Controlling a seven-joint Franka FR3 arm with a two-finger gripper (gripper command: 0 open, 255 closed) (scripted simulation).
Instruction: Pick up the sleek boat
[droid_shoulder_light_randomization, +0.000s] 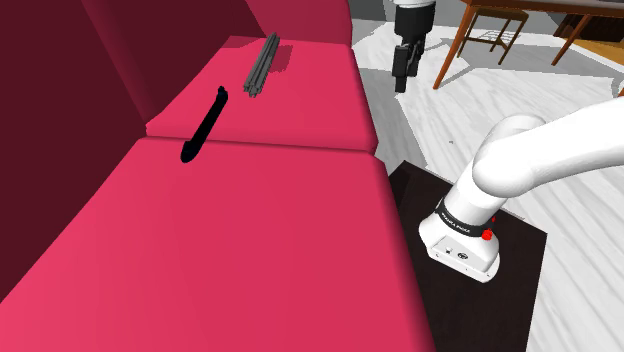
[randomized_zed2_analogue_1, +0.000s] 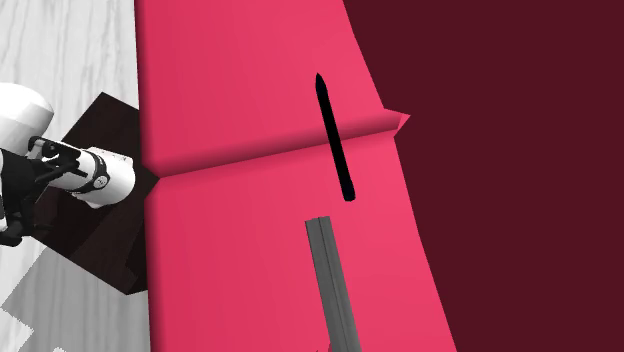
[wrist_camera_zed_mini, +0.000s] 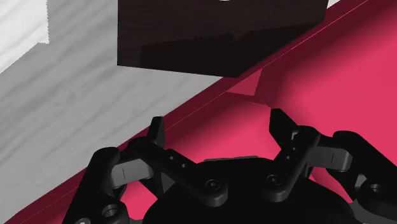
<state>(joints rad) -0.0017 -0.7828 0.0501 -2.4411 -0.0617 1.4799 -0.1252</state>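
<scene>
The sleek boat (droid_shoulder_light_randomization: 205, 125) is a thin, all-black pointed hull lying on the red sofa seat (droid_shoulder_light_randomization: 250, 250), across the seam between two cushions. In the second exterior view the boat (randomized_zed2_analogue_1: 335, 140) lies close to the dark red backrest. My gripper (droid_shoulder_light_randomization: 402, 70) hangs above the floor beyond the sofa's front edge, far from the boat. In the wrist view the gripper (wrist_camera_zed_mini: 218, 127) is open, its two black fingers (wrist_camera_zed_mini: 157, 132) stand wide apart with nothing between them, and the sofa's edge lies below them.
A long grey ribbed bar (droid_shoulder_light_randomization: 262, 65) lies on the far cushion, a little beyond the boat; it shows again (randomized_zed2_analogue_1: 330, 280) in the second exterior view. The dark stand (droid_shoulder_light_randomization: 480, 310) sits against the sofa's front. Wooden furniture legs (droid_shoulder_light_randomization: 490, 35) stand on the pale floor.
</scene>
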